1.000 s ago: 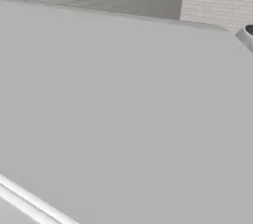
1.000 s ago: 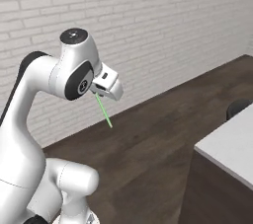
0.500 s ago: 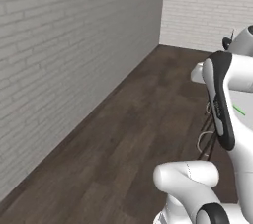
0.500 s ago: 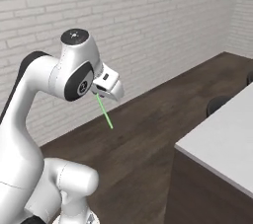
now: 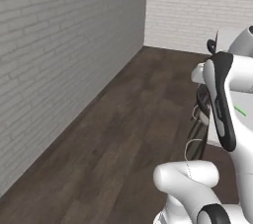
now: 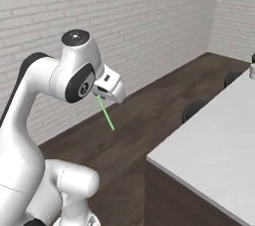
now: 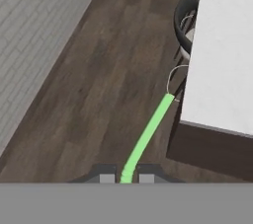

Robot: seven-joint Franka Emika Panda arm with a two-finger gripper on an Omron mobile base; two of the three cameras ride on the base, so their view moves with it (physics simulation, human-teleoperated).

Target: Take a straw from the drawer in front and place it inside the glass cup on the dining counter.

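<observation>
Where the two small dark finger tips of the gripper [image 7: 126,178] rise at the bottom of the hand view, the thin bright green straw [image 7: 146,138] is clamped between them, ribbed end at the jaws, shaft running straight away from the hand. Jaws drawn together on the straw, nearly closed around it. Free end of straw reaches out over the dark brown wood plank floor [image 7: 99,85], ending just beside the near corner of the large white-topped dining counter [image 7: 222,50] without touching it. Right base view: gripper [image 6: 105,92] sits tucked under the white arm's bulky wrist joint, high above the floor, with the straw [image 6: 105,113] hanging down and slightly to the right from it, tilted, not vertical. Dining counter [image 6: 214,155] lies well apart from the straw in that view, to the right and lower; its dark brown base shows below the white top. Dark round-backed chairs [image 6: 194,110] stand along the counter's far edge, between it and the white-grey brick wall [image 6: 149,26]. Hand view shows one such chair [image 7: 185,20] pushed against the counter's long side. Left base view: a short sliver of the green straw [image 5: 239,111] shows past the arm's white and black forearm, over the counter's pale top [image 5: 227,38].
</observation>
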